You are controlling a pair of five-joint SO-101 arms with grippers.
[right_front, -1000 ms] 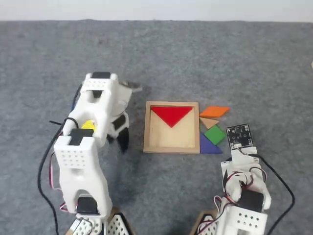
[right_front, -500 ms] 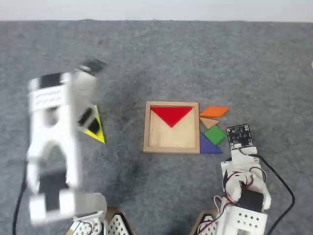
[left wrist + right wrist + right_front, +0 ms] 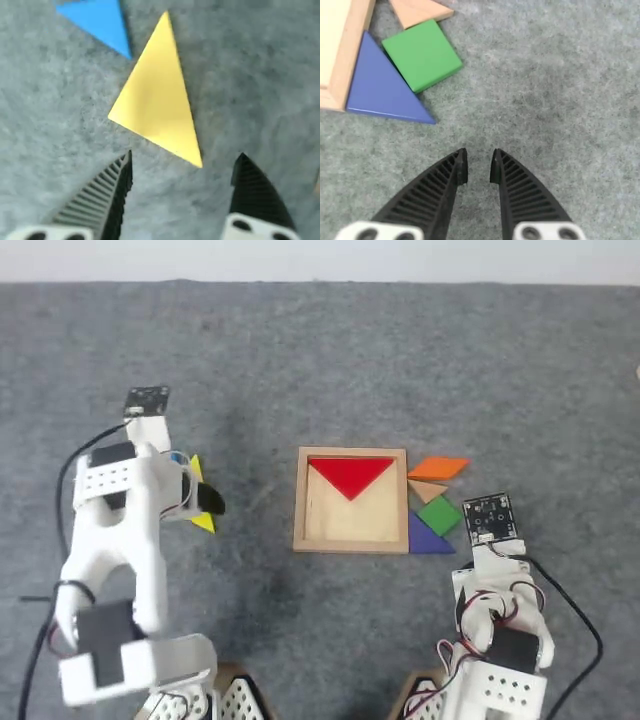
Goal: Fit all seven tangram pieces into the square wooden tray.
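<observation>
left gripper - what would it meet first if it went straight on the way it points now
Likely the yellow triangle, flat on the carpet just ahead of the open left gripper; depth is unclear.

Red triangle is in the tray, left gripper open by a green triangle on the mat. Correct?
One error: the triangle by the left gripper is yellow, not green. The left wrist view shows the yellow triangle just ahead of the open fingers. The rest holds: the red triangle lies in the tray.
</observation>
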